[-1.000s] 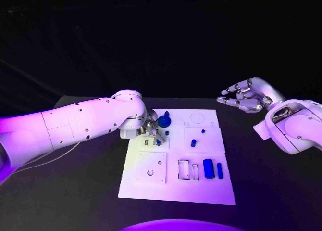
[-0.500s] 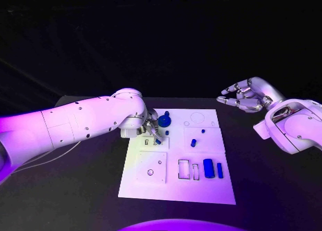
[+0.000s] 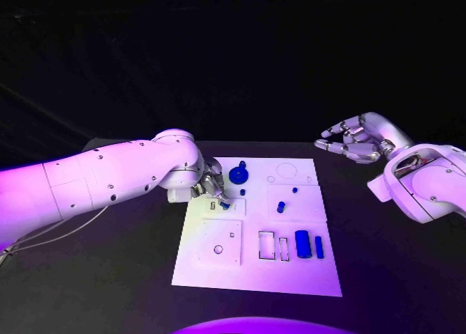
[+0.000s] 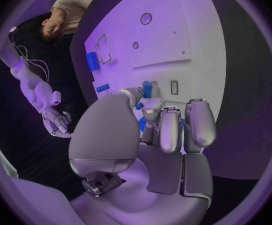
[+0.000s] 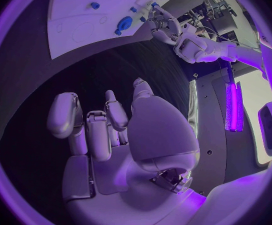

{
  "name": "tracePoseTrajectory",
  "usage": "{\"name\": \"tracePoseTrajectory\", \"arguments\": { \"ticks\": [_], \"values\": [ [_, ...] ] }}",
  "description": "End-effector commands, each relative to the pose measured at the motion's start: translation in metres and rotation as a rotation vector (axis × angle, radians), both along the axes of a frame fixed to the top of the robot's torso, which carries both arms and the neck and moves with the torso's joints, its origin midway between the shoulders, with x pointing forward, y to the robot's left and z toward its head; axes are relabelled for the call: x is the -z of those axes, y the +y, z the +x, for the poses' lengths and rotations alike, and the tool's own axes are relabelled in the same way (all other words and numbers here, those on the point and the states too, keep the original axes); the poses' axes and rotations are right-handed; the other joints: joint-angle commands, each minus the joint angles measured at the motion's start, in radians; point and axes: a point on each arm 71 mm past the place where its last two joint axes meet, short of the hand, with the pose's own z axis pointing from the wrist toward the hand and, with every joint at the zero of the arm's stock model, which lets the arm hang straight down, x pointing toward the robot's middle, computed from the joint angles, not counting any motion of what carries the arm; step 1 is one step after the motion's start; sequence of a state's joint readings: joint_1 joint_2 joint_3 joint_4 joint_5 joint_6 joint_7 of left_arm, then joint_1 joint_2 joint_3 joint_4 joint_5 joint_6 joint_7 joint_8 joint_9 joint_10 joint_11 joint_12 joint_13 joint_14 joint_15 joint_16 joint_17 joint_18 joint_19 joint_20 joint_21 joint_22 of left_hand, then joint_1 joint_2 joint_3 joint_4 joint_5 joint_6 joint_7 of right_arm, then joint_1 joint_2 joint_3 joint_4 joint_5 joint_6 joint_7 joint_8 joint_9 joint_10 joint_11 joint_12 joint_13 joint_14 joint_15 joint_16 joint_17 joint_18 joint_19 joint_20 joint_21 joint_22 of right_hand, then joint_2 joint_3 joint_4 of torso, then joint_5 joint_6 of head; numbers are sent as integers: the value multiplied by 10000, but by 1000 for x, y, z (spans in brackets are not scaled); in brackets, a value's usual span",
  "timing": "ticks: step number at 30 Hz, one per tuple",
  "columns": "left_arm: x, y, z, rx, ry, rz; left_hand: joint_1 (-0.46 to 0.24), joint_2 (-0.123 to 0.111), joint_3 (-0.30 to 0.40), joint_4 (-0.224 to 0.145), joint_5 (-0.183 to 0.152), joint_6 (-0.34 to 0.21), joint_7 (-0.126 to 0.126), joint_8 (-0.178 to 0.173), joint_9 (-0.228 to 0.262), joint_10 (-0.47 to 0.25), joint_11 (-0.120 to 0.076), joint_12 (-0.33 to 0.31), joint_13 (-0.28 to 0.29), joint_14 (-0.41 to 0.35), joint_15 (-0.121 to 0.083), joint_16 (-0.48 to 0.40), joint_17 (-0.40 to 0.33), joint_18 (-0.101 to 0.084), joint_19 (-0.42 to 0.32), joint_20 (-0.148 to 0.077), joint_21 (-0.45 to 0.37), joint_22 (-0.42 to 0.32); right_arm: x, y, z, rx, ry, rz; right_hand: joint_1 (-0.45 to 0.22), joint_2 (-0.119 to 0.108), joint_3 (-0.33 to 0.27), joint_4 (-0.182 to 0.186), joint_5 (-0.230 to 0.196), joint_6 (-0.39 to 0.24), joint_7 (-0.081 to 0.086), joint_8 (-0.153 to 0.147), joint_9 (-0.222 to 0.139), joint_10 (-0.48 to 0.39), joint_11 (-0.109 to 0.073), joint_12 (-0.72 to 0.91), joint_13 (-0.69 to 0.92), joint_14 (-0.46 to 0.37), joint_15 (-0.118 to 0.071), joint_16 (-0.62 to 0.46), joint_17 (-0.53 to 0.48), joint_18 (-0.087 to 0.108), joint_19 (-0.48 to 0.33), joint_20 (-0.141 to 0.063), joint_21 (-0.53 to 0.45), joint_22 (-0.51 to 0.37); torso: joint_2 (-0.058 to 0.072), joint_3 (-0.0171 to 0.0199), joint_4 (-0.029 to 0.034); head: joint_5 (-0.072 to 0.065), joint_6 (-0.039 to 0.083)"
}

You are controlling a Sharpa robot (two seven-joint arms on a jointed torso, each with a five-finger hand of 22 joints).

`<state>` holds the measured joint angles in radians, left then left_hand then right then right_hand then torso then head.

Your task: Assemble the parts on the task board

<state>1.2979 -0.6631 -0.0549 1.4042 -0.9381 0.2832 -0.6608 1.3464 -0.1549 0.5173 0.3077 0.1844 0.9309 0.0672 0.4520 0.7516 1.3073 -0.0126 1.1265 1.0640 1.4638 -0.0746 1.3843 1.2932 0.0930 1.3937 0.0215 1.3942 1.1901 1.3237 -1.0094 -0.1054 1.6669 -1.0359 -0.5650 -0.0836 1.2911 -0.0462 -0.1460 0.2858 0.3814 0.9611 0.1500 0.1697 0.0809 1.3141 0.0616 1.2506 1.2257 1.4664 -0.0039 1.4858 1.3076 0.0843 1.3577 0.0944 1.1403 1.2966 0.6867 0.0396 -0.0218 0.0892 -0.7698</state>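
Observation:
The white task board (image 3: 303, 275) lies in the middle of the black table. My left hand (image 3: 210, 186) hovers over the board's upper left corner, fingers curled, pinching a small blue part (image 3: 225, 204) beside a small slot (image 3: 212, 205). The left wrist view shows that blue part (image 4: 147, 89) at the fingertips (image 4: 171, 116), just above the board (image 4: 192, 30). My right hand (image 3: 355, 139) hangs in the air beyond the board's upper right corner, fingers apart and holding nothing; the right wrist view shows its palm (image 5: 105, 125) bare.
A round blue knob (image 3: 240, 172) stands near the left hand. Small blue pegs (image 3: 280, 207) stand mid-board. A blue cylinder (image 3: 302, 243) and a blue bar (image 3: 318, 244) lie at the lower right, beside two rectangular slots (image 3: 265, 245).
My left arm has swung a little to the left and the hand has turned slightly; it still holds the blue part by the slot. The right hand has not moved.

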Motion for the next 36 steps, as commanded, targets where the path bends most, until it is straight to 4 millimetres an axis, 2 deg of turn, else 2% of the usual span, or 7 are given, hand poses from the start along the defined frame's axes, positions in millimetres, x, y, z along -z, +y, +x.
{"name": "tracePoseTrajectory", "arguments": {
  "ticks": [1, 6, 13, 23, 36],
  "values": [
    [-5, 4, 0, -883, -515, -809, -215, -75, 1940, -1839, -19, 121, -54, 66, 107, -9, -34, -33, -31, 429, -29, 12, 18, -157, -31, 20, 23, -6, 1, 0, 0, 6, 17, -73, -11, 56, -72, 19, -55, -17, -68, 44, 0, 92, -13, 43, 15, 635, -86, -42, 954, 104, 27, 0, -35, -29, 9, 0, 1, 13, -2],
    [-8, 9, -3, -1389, -1109, -1128, -444, -207, 2210, -2035, -28, 167, -73, 140, 226, 93, -63, 51, 42, 432, -52, 17, 25, -161, -12, 4, 37, 22, 1, -1, 0, 18, 35, -83, -11, 56, -72, 19, -55, -17, -68, 44, 0, 92, -13, 43, 15, 635, -86, -42, 954, 104, 27, 0, -35, -29, 32, 9, 6, 21, 8],
    [-5, 10, -13, -1499, -1750, -1228, -589, -328, 2365, -2177, -36, 234, -115, 209, 311, 210, -92, 165, 144, 435, -78, 20, 30, -158, -14, -12, 33, 13, 2, -1, 1, 32, 63, -98, -11, 56, -72, 19, -55, -17, -68, 44, 0, 92, -13, 43, 15, 635, -86, -42, 954, 104, 27, 0, -35, -29, 21, -4, 10, 47, -42],
    [4, 8, -20, -1193, -2011, -851, -747, -442, 2453, -2278, -46, 291, -156, 273, 385, 341, -125, 305, 276, 437, -104, 21, 32, -163, 3, -29, 45, 39, 2, -1, 0, 22, 76, -98, -30, 77, -88, 26, -58, -11, -70, 55, 1, 96, -15, 47, 12, 634, -87, -47, 945, 110, 15, -1, -67, -46, 25, -8, -24, 79, -98],
    [11, 5, -23, -685, -1945, -356, -941, -551, 2512, -2339, -51, 337, -215, 358, 467, 423, -170, 385, 343, 438, -139, 20, 32, -175, 34, -43, 71, 94, 2, 0, 0, -24, 44, -131, -41, 99, -100, 27, -50, -10, -72, 63, 1, 79, -17, 26, -15, 629, -89, -59, 925, 114, 9, -2, -88, -56, 19, -5, -7, 102, -110]
  ]
}}
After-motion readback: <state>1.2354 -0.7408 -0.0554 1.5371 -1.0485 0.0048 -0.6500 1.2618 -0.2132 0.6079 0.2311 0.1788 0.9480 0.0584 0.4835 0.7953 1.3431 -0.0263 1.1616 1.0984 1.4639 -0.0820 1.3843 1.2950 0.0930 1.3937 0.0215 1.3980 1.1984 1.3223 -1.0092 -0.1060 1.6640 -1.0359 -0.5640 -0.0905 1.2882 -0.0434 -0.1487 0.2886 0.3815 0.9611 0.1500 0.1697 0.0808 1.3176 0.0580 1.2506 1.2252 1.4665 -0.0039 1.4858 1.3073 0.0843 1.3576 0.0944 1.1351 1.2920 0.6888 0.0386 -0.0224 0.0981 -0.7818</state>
